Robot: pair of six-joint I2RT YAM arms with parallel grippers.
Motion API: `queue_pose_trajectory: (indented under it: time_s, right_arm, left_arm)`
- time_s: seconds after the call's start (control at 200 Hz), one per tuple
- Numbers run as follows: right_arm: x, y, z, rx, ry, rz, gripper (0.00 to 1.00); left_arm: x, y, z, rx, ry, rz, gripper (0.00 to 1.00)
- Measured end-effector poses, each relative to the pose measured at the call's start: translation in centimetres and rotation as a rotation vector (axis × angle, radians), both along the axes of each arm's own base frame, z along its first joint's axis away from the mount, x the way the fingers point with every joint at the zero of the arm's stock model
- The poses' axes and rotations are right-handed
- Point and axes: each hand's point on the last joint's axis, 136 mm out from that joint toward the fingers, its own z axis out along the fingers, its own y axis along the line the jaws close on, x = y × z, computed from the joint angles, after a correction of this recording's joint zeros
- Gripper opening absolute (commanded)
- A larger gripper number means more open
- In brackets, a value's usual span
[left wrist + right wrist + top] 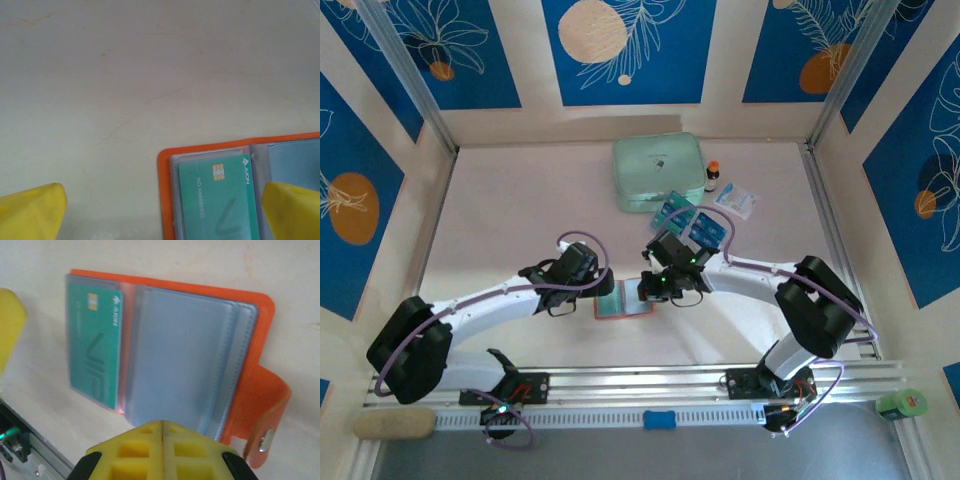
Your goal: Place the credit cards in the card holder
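Top external: beyond the open card holder [623,302] stand a mint-green zip case [658,172], a small bottle [711,176] and a white-and-blue packet [736,200]. Loose credit cards [685,215] lie nearer it, partly under the right arm.

Left wrist: the left end effector [163,195] is released, its fingers wide either side of the holder's orange corner. A sleeved teal card [220,200] is cut off below.

Right wrist: the right end effector [162,440] is clenched at the holder's near edge. Whether it pinches a sleeve is unclear.

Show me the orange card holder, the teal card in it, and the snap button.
orange card holder [265,330], right wrist view, bare edge of its cover.
teal card [95,345], right wrist view, middle of its face.
snap button [266,440], right wrist view, stud on the tab.
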Motion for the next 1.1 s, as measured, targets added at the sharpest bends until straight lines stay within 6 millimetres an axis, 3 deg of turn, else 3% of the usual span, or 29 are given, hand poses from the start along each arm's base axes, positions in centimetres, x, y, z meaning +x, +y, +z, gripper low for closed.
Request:
queue_pose_trajectory:
  time_s: [0.225, 1.1]
  right_arm:
    - [-0.5, -1.0, -2.8, -0.047, 0.038, -0.012, 0.0]
    - [-0.1, -0.7, -2.8, 0.001, 0.033, -0.027, 0.0]
  left_arm:
    - [0.3, -0.9, -0.3, -0.032, -0.002, -0.01, 1.0]
    - [0.8, -4.2, -2.1, -0.189, 0.007, -0.055, 1.0]
